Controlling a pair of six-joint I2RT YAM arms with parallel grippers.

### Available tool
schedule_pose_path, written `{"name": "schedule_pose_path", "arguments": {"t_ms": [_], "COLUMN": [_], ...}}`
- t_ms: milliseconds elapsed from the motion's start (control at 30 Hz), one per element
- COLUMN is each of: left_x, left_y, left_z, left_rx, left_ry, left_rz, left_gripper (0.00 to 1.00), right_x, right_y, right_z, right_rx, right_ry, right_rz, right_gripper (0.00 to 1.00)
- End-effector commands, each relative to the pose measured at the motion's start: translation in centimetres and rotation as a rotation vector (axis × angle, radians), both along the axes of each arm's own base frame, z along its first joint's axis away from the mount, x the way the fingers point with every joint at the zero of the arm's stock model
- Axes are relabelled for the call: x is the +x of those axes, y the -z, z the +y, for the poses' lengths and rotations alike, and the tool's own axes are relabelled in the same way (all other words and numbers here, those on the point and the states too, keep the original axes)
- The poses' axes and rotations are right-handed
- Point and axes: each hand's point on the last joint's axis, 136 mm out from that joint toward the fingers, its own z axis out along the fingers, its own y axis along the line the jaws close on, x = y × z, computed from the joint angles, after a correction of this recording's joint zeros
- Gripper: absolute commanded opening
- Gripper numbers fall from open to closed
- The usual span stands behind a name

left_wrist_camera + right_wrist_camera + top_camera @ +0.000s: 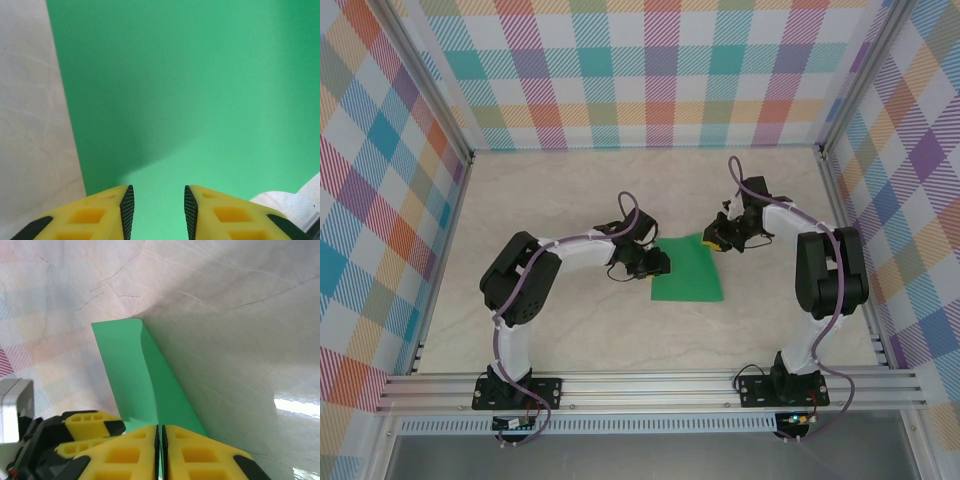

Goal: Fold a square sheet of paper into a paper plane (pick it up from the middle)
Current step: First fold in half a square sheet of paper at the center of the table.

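**Right gripper pinches the sheet's far right corner while the left opens at its left edge**

The square sheet of paper (pixel 690 280) lies on the counter (pixel 570 200) between the two arms, near the middle. It shows no crease yet, so by my judgement the folding has barely begun.

The right gripper (pixel 713 240) sits at the sheet's far right corner. In its wrist view the jaws are closed tight together with a thin sliver of green caught between them. The paper beyond rises off the counter and curls over at its far end. This grip on the corner seems meant to lift one edge so it can be carried across for a first fold.

The left gripper (pixel 658 265) is at the sheet's left edge. Its wrist view shows the fingers (pixel 112 215) narrowly apart, with nothing between them and green paper spread below and ahead. Whether the tips press on the sheet I cannot tell. It is not staying put to steady the thin paper: it is moving, and its fingers are opening.

The risk is that such light paper buckles or slips out of the pinch.
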Motion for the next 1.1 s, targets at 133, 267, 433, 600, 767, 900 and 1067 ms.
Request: {"name": "schedule_pose_path", "arguments": {"t_ms": [133, 267, 433, 600, 767, 900, 1067], "left_x": [-1.8, -3.5, -3.9, -4.4, -4.0, -3.6, -3.4], "left_y": [-5.8, -6.3, -6.1, -5.5, -3.5, -2.8, -2.8], "left_z": [-2.4, -5.0, -8.4, -10.9, -9.7, -9.6, -10.1], "left_rx": [0.032, 0.08, 0.06, 0.098, 0.241, 0.281, 0.281], "left_ry": [0.046, 0.067, 0.042, 0.048, -0.002, -0.01, -0.004], "left_rz": [-0.143, -0.202, -0.217, -0.249, -0.258, -0.264, -0.268], "left_gripper": [0.57, 0.68, 0.79, 0.85, 0.8, 0.73, 0.69], "right_x": [-0.8, -1.3, -1.7, -2.1, -2.3, -2.2, -2.2], "right_y": [-1.1, -2.0, -2.8, -2.7, -2.8, -3.1, -3.1], "right_z": [-0.2, -0.3, -0.5, -0.4, -0.4, -0.4, -0.5], "right_rx": [0.03, 0.046, 0.052, 0.057, 0.062, 0.059, 0.052], "right_ry": [0.071, 0.139, 0.172, 0.171, 0.17, 0.168, 0.164], "right_rz": [0.021, 0.041, 0.048, 0.067, 0.068, 0.063, 0.063], "right_gripper": [0.08, 0.08, 0.1, 0.1, 0.11, 0.12, 0.13]}}
